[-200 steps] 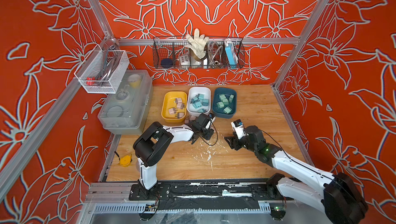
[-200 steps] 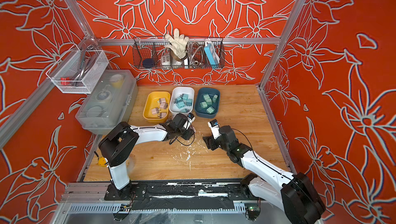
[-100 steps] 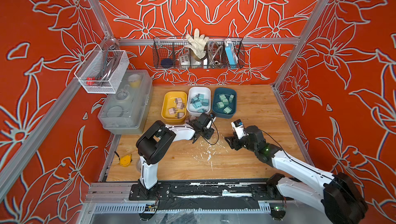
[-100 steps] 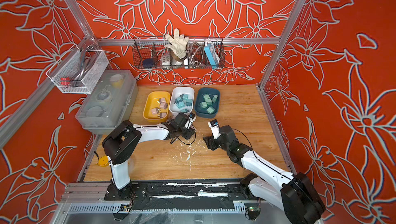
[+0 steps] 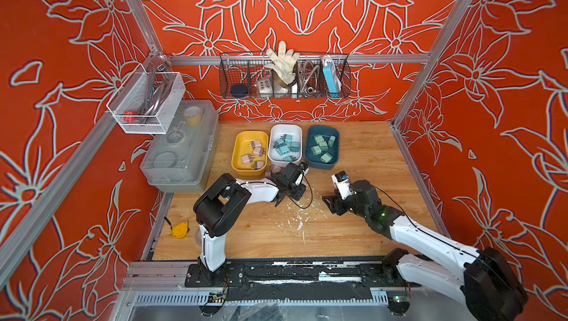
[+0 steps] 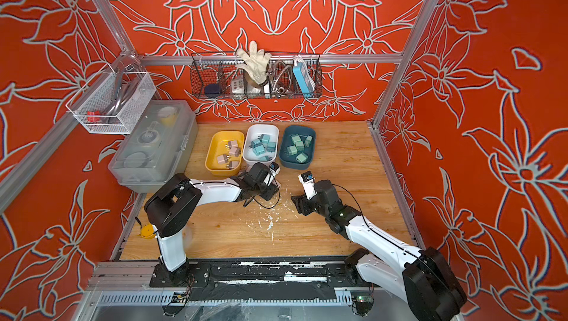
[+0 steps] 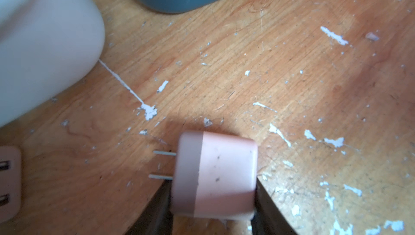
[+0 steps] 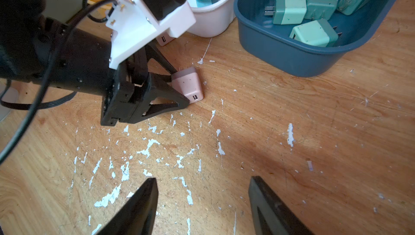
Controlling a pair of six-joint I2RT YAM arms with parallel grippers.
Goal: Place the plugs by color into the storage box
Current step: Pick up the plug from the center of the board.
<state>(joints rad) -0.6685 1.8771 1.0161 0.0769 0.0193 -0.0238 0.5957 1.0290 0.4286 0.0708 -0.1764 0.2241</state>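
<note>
The left arm (image 5: 261, 192) reaches low from the near left toward the middle of the bench (image 5: 353, 233), elbow sharply bent. The left end effector (image 8: 182, 87) is down at the bench, its fingers (image 7: 157, 211) pressed against both sides of a pink plug (image 7: 215, 175). The right arm (image 5: 424, 239) stretches in from the near right. The right end effector (image 8: 203, 180) hovers above the bench, jaws wide apart.

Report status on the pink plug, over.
Left fingers either side of pink plug, grip unconfirmed. Right fingers open, empty. Second pink plug loose by white bin.

White arms (image 5: 430, 241), black joints (image 5: 219, 209)
</note>
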